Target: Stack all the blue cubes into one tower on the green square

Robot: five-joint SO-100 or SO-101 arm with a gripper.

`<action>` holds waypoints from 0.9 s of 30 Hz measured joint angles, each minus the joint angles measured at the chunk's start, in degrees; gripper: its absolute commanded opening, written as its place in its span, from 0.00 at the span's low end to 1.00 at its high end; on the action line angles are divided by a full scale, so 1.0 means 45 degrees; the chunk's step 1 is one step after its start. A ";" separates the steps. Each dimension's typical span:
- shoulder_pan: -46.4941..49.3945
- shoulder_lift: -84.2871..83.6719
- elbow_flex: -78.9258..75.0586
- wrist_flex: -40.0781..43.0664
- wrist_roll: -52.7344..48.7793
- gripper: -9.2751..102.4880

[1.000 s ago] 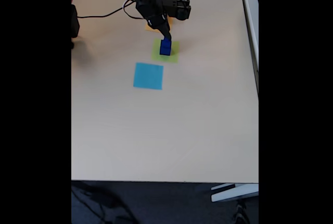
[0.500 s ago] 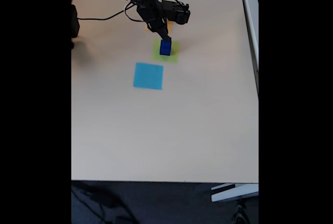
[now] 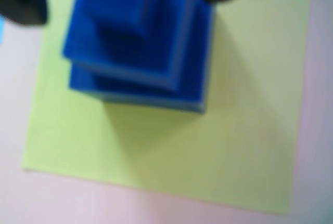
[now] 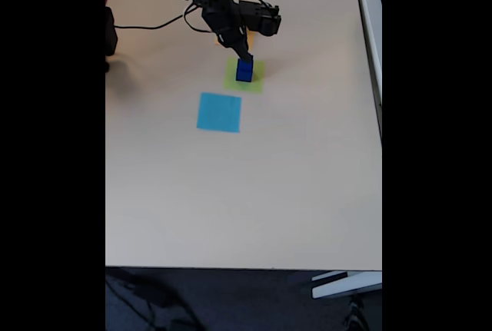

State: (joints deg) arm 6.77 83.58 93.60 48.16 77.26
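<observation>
Several blue cubes (image 3: 140, 42) already sit as a stepped tower on the green square (image 3: 218, 146), near the top centre of the fixed view. At least three tiers show in the wrist view, smaller ones nested above. The gripper (image 4: 244, 56) hangs right over the stack's top, dark fingertips (image 3: 21, 0) flanking it at the upper corners; whether the jaws are pinching or loose I cannot tell. It looks like the grasping step; next it should close gently on the top piece.

Pale beige smooth tabletop (image 4: 246, 193), evenly lit; dark grey floor (image 4: 231, 300) below its near edge; white furniture edge (image 4: 370, 8) at right.
</observation>
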 measured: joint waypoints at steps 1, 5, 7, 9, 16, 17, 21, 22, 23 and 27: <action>0.0020 0.0000 0.0000 0.0000 0.0000 0.21; 0.0039 0.0000 0.0000 0.0000 -0.0039 0.21; 0.0039 0.0000 0.0000 0.0000 -0.0039 0.21; 0.0020 0.0000 0.0000 0.0000 -0.0039 0.21; 0.0020 0.0000 0.0000 0.0000 -0.0039 0.21; 0.0020 0.0000 0.0000 0.0000 -0.0039 0.21; 0.0078 0.0000 0.0000 0.0000 -0.0039 0.20; 0.0098 0.0000 0.0000 0.0000 -0.0039 0.20; 0.0098 0.0000 0.0000 0.0000 -0.0039 0.19; 0.0098 0.0000 0.0000 0.0000 -0.0039 0.19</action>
State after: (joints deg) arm 7.21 83.58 93.60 48.16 77.08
